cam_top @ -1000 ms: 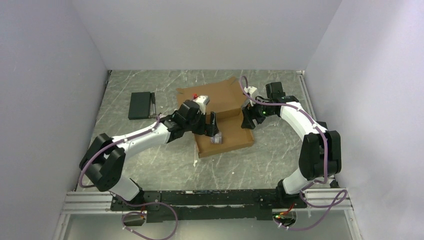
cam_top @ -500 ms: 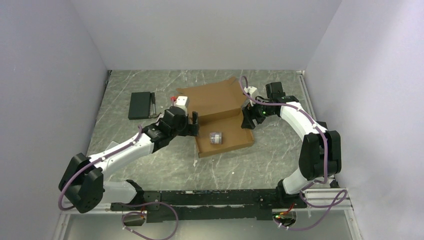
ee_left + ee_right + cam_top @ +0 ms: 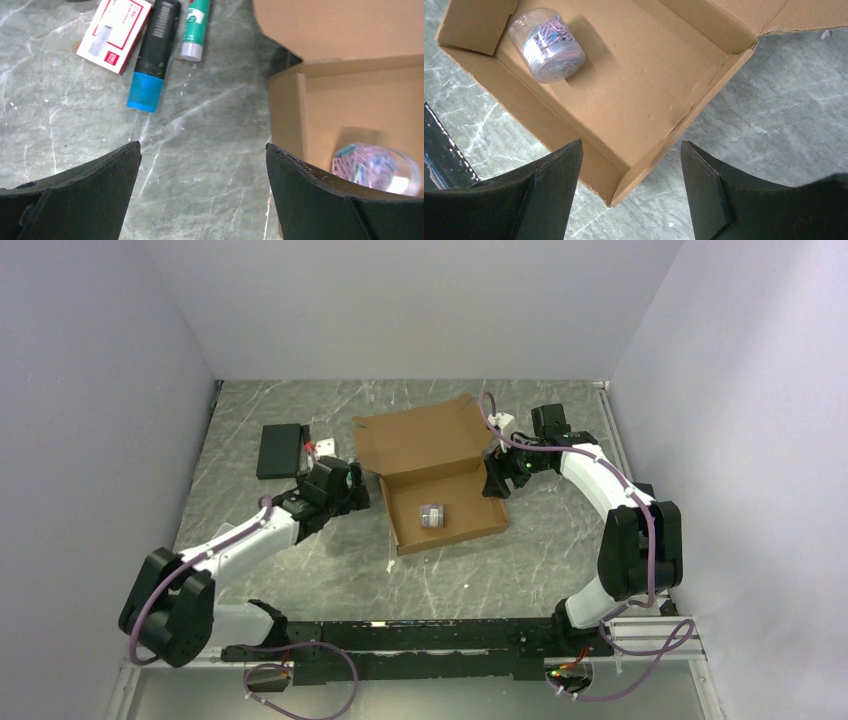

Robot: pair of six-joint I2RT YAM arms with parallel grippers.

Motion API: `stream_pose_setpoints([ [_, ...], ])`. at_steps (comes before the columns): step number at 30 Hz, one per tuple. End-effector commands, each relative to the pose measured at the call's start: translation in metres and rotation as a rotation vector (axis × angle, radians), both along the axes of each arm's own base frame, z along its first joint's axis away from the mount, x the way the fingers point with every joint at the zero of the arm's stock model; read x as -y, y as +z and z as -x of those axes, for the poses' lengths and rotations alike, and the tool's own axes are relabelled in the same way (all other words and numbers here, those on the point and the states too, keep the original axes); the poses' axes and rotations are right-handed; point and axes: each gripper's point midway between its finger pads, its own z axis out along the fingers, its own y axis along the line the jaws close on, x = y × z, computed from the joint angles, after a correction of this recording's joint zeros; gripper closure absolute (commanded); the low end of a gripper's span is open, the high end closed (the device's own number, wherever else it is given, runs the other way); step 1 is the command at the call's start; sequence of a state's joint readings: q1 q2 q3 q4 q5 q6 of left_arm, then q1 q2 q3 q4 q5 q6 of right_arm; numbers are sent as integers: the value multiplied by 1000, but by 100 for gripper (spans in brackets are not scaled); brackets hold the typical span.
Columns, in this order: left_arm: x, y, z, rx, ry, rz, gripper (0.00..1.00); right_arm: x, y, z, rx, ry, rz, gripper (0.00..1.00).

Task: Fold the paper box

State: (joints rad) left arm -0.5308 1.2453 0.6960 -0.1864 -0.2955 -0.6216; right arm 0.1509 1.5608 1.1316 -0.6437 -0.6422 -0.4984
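On the marbled table [image 3: 560, 540], the paper box [image 3: 470, 512] sat roughly in the middle, between my two arms. Its lid was thrown back toward the far wall and its shallow tray faced up, side walls standing. A clear jar of coloured paper clips [image 3: 546, 45] lay on its side on the tray floor, near the left wall.

My left gripper [image 3: 202, 147] hung over bare table just off the box's left wall, fingers spread wide with nothing between them. Past it, through the left wrist camera, I could see a red-and-white staple box [image 3: 114, 35], a black marker with a blue end [image 3: 154, 55] and a green tube [image 3: 195, 25] lying close together. Further left, a flat black case [image 3: 279, 449] lay on the table.

My right gripper [image 3: 630, 145] was at the box's right side, jaws apart, with the tray's near right corner showing in the gap. I could not tell whether either finger touched the cardboard.
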Motion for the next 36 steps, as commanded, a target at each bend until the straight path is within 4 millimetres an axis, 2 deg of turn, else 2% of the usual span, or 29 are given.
stream_pose_setpoints([
  [1, -20, -5, -10, -69, 179, -56, 0, -3, 13, -9, 48, 23, -24, 25],
  [5, -29, -19, -19, -182, 236, -172, 1, -3, 13, -9, 46, 22, -25, 25],
  [12, -27, -24, -42, -196, 67, -306, 1, -3, 12, -9, 47, 24, -24, 24],
  [15, -38, -23, -44, -172, 33, -389, 7, -3, 11, -9, 44, 24, -23, 25],
  [18, -48, -21, -47, -166, 40, -403, 20, -3, 9, -9, 38, 25, -21, 25],
  [20, -53, -25, -52, -177, 35, -377, 35, -3, 8, -9, 33, 25, -21, 25],
  [23, -51, -32, -58, -198, 0, -323, 51, -3, 8, -9, 33, 24, -21, 24],
  [25, -48, -38, -60, -213, -26, -304, 57, -3, 9, -9, 32, 23, -22, 25],
  [29, -46, -45, -65, -230, -49, -287, 61, -3, 8, -9, 31, 23, -22, 25],
  [36, -43, -53, -72, -245, -89, -241, 58, -3, 8, -9, 32, 25, -22, 24],
])
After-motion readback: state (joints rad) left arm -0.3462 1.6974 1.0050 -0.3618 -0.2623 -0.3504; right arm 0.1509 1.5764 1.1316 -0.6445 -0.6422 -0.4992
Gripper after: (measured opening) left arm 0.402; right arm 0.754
